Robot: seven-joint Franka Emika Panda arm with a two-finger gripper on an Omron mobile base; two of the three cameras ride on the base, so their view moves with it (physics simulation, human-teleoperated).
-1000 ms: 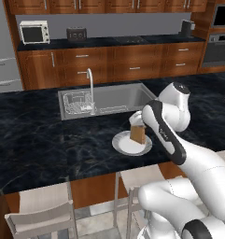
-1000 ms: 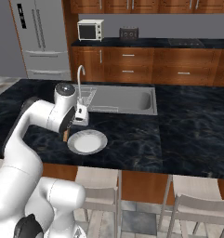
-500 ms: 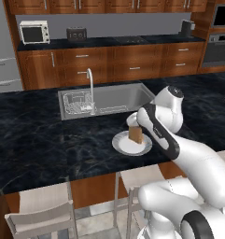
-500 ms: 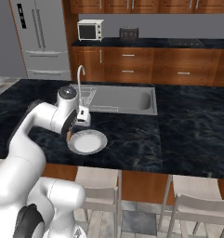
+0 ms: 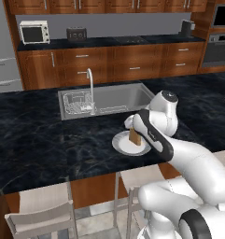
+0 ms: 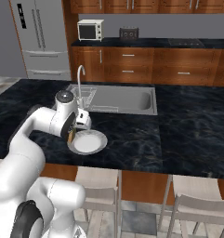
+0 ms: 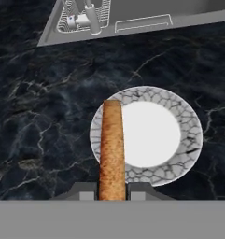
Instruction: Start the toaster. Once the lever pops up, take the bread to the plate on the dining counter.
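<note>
Dark wood cabinets line the far wall of a rendered kitchen, with a black worktop carrying a cream-white toaster oven (image 5: 34,32) and, to its right, the small dark toaster (image 5: 76,34). Nearer the robot runs the dining counter (image 5: 30,140), a long black marbled top with a steel sink (image 5: 109,98) and a tall tap (image 5: 91,88) set into it. Three pale stools (image 5: 39,214) stand at its near edge.

On the counter, just near of the sink, sits the plate (image 7: 179,126), round and white with a grey crackled rim. The white arm bends over the counter so that the gripper (image 7: 112,189) hangs above the plate's left part. Its two fingers are pressed against the flat sides of the bread (image 7: 112,149), a tan-brown slice held on edge, so the hand view sees it as a narrow crusty strip reaching from the fingertips out over the plate's left rim. In the left base view the bread (image 5: 134,136) stands upright over the plate (image 5: 121,145), and its lower edge seems to be at or just above the plate's surface, though the angle makes contact hard to judge. In the right base view the slice (image 6: 71,134) is mostly hidden behind the hand, at the left edge of the plate (image 6: 90,143).
</note>
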